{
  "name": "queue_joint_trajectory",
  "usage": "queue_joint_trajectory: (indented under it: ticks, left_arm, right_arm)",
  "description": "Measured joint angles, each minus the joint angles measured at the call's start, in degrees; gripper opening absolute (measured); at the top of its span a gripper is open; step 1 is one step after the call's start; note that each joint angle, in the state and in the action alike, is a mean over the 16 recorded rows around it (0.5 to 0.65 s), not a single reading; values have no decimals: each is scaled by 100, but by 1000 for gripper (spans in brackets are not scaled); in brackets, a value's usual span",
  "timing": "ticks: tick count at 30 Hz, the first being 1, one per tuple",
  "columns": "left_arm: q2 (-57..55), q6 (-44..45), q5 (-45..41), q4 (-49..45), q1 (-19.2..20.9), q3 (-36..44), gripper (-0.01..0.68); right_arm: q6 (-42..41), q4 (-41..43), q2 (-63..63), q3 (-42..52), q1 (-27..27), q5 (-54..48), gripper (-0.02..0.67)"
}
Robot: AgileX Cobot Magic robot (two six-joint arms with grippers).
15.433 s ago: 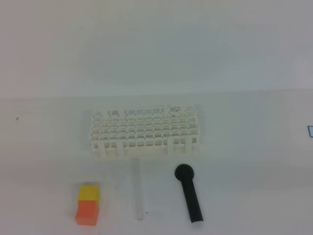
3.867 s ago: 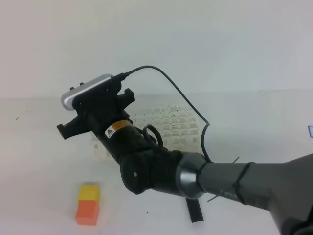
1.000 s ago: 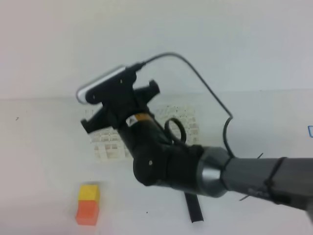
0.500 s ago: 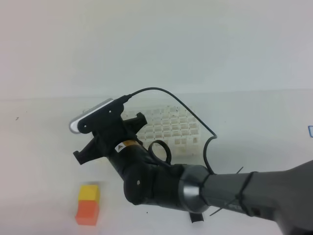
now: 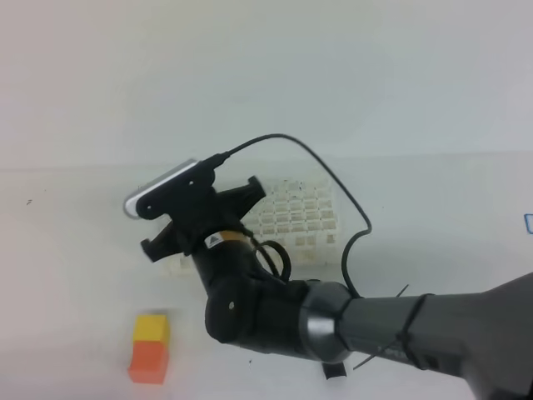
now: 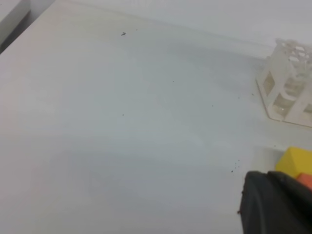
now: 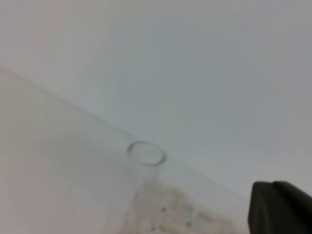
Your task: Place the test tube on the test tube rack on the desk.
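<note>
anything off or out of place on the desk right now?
Nothing spilled or damaged. The test tube stands upright, open mouth up, above the test tube rack, which sits square on the desk. The right arm hides the rack's left part and most of the black stick.

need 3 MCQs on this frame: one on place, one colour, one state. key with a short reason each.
1. In the high view, where is the block relative to the test tube rack?
A) nearer the camera, to its left
B) behind it
C) on top of it

2. The block's upper part is:
A) blue
B) yellow
C) black

3. In the right wrist view, the end of the test tube facing the camera is:
A) capped
B) an open round rim
C) plugged with a dark stopper

Key: 1 A, it sits low and left in the picture, apart from the rack. 2 B, yellow lies above orange. 3 B, a clear ring with nothing over it shows.
</note>
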State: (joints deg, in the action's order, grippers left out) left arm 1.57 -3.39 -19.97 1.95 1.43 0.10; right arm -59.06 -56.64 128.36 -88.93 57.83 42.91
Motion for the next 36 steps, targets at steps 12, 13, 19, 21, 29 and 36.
queue_joint_trajectory:
  ticks: [12,13,19,21,29,36]
  left_arm:
    - [-8,0,0,0,0,12,-1]
    - [-8,0,0,0,0,12,-1]
    - [0,0,0,-1,0,23,-1]
    - [0,0,0,-1,0,23,-1]
    - [-25,0,0,-1,0,23,-1]
    - [-41,0,0,0,-1,0,-1]
  right_arm:
    - [-684,1541,-1740,445,-75,693,-1]
    - [-683,1824,-1952,475,-100,640,-1]
    - [-673,3451,-3129,562,-263,-162,-1]
    - [-672,3873,-3443,569,-317,-579,-1]
    - [-667,4656,-4372,841,-434,-2125,-1]
    - [-667,4493,-5189,1869,-476,-2666,-1]
